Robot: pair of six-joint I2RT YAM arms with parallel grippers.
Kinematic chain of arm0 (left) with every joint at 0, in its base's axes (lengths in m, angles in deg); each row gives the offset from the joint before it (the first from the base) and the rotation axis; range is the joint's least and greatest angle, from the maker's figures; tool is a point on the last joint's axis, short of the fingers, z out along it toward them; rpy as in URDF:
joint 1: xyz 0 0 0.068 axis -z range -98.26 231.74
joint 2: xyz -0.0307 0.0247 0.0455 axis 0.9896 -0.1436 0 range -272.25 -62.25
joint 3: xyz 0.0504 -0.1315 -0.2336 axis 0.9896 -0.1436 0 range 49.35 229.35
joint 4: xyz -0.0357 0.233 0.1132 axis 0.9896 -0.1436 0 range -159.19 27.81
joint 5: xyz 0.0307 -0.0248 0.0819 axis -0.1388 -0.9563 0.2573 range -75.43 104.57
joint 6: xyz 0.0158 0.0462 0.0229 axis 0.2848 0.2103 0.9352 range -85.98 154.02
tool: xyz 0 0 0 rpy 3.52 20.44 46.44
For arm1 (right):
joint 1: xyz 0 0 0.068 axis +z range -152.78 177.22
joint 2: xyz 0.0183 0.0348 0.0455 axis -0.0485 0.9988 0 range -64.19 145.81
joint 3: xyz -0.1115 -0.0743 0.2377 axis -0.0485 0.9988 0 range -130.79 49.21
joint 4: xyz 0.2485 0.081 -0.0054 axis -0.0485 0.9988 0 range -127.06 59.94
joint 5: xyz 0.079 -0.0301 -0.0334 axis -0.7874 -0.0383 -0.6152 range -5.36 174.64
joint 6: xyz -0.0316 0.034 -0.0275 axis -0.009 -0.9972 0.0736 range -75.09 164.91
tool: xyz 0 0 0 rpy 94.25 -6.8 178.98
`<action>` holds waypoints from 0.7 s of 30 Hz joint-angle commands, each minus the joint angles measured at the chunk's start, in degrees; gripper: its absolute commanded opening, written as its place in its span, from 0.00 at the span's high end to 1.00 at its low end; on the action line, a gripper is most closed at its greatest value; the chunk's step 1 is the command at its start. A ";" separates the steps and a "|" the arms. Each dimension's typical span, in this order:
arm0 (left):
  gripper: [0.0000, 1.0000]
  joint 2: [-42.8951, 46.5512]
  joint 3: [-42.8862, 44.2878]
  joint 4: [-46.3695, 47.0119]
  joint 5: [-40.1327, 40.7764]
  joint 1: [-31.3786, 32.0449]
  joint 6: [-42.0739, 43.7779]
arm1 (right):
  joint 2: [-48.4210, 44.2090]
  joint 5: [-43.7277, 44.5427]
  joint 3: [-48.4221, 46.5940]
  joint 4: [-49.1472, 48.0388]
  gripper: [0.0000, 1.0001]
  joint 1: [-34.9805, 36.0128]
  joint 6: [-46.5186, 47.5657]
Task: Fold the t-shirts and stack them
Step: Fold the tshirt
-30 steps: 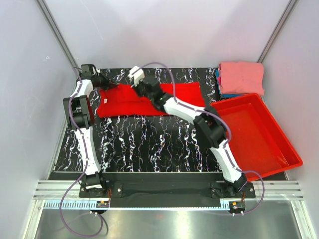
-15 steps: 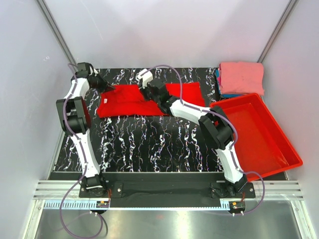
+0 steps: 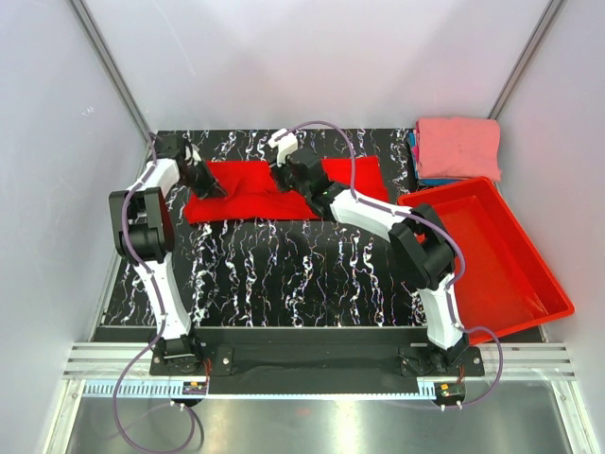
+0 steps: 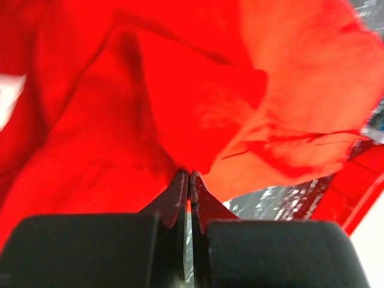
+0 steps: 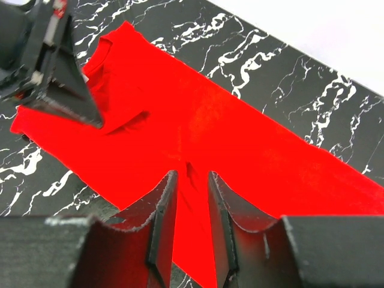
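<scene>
A bright red t-shirt [image 3: 248, 196] lies spread across the far part of the black marbled table [image 3: 284, 274]. My left gripper [image 3: 204, 177] is at its left end, shut on a pinch of red cloth [image 4: 198, 108], with the jaws [image 4: 189, 174] pressed together. My right gripper [image 3: 289, 170] hovers over the shirt's middle near its far edge, with its jaws [image 5: 191, 177] apart and only flat red cloth [image 5: 198, 120] below them. The left gripper also shows in the right wrist view [image 5: 60, 78]. A folded salmon-pink shirt [image 3: 459, 147] tops a stack with blue cloth [image 3: 416, 156] under it.
A rigid red plastic bin [image 3: 544, 284] stands at the right, tilted over the table's right edge, just in front of the folded stack. Grey enclosure walls close in the far and side edges.
My left gripper has moved nearer with the shirt's left end, folding it inward. My right gripper has shifted right along the shirt's far edge.
</scene>
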 commanded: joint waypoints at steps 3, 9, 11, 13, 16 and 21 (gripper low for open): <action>0.84 6.19 -4.69 -2.44 8.81 -0.33 2.15 | -3.55 0.47 0.91 0.14 0.66 -0.40 -2.21; 0.50 9.44 -4.88 -2.61 11.72 -0.25 1.97 | -3.55 1.96 -0.41 2.86 0.66 -0.58 -1.95; 0.47 9.62 -2.08 -3.58 12.77 -0.16 1.80 | -3.55 2.49 -1.46 4.26 0.66 -0.93 -2.47; 0.46 9.10 0.13 -4.89 13.13 0.01 1.53 | -3.55 2.49 -1.99 6.28 0.67 -1.63 -3.44; 0.46 8.13 4.26 -3.77 9.89 0.89 0.83 | -4.08 2.06 -1.90 8.83 0.67 -2.42 -7.04; 0.47 7.61 4.45 6.39 -0.19 3.70 -2.06 | -5.48 2.49 0.20 10.33 0.68 -2.95 -8.71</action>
